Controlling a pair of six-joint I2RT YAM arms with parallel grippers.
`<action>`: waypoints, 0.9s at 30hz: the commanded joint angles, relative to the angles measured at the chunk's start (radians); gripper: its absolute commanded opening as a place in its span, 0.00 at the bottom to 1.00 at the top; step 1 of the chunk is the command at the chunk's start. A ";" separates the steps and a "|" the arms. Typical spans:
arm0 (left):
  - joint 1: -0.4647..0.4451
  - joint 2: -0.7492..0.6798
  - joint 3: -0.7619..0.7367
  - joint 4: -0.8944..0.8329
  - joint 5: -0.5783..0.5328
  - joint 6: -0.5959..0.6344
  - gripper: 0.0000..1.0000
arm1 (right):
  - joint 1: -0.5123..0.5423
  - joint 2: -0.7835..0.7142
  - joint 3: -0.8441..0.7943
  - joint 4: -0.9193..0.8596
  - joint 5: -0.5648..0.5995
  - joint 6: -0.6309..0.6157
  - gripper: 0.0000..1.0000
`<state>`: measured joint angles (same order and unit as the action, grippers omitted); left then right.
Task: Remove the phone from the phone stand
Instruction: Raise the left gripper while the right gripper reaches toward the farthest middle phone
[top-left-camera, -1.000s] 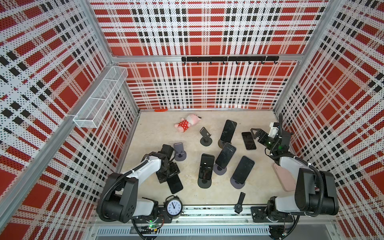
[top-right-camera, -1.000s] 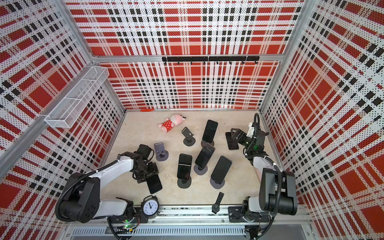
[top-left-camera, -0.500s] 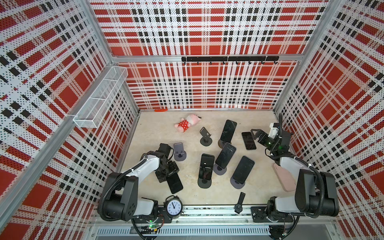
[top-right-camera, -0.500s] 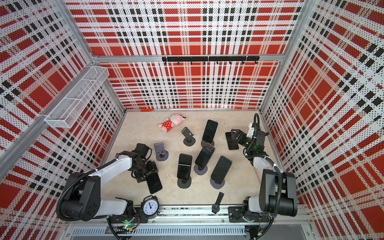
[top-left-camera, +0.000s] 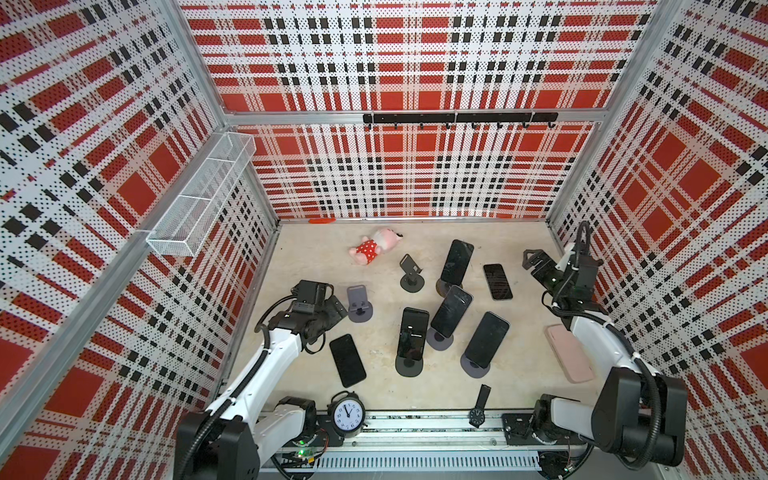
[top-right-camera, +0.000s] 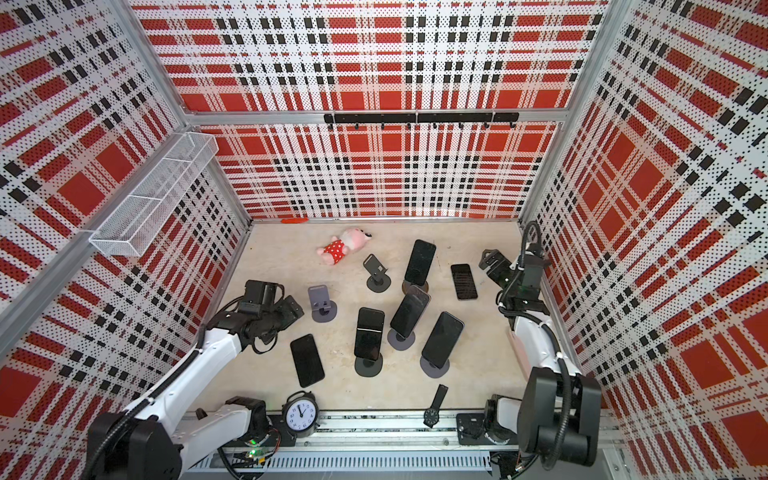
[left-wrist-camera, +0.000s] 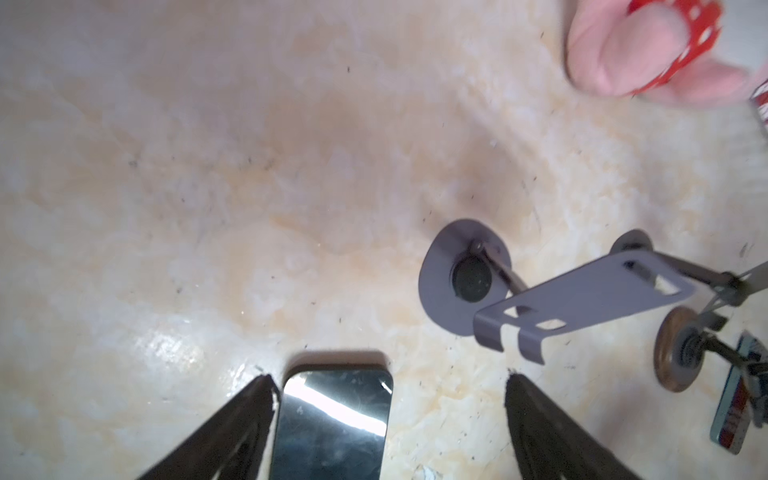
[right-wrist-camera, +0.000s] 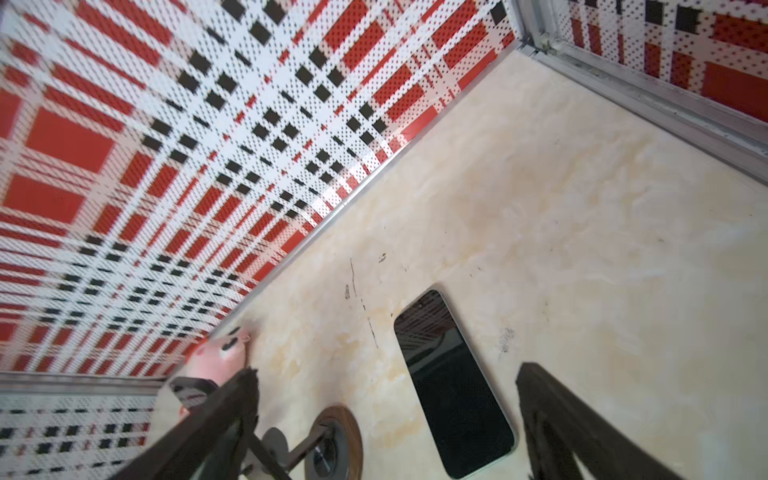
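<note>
phone (top-left-camera: 347, 360) flat on table (top-left-camera: 316, 257), near left, off empty grey stand (top-left-camera: 359, 301). left gripper (left-wrist-camera: 388, 380) jaws apart, holding nothing; right gripper (right-wrist-camera: 386, 372) wide open, far right. four other phones (top-left-camera: 411, 334) propped mid-table: task judged partway.

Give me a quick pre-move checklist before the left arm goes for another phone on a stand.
1. left end effector open: ok, fingers apart, gripping nothing.
2. flat phone beside it off any stand: ok, it lies on the table.
3. fingers clear of that phone: ok, they are above it; one finger only looks right beside its edge in the left wrist view.
4. purple stand upright and empty: ok.
5. all stands cleared: not ok; four phones lean on stands mid-table, the closest being the black-stand phone.
6. right end effector open and empty: ok.
</note>
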<state>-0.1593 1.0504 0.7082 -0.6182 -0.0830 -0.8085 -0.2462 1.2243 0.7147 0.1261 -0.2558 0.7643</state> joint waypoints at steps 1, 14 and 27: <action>0.009 -0.049 0.052 0.085 -0.147 0.006 0.94 | -0.057 -0.010 -0.023 0.006 -0.090 0.120 1.00; -0.174 -0.083 -0.075 0.516 -0.647 0.083 0.98 | 0.212 0.025 0.240 -0.462 0.263 -0.129 1.00; -0.152 -0.014 -0.306 1.078 -0.869 0.318 0.98 | 0.549 0.251 0.604 -0.754 0.666 -0.170 1.00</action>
<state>-0.3210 1.0145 0.4168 0.2691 -0.9001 -0.5938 0.2783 1.4303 1.2636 -0.5064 0.2626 0.5831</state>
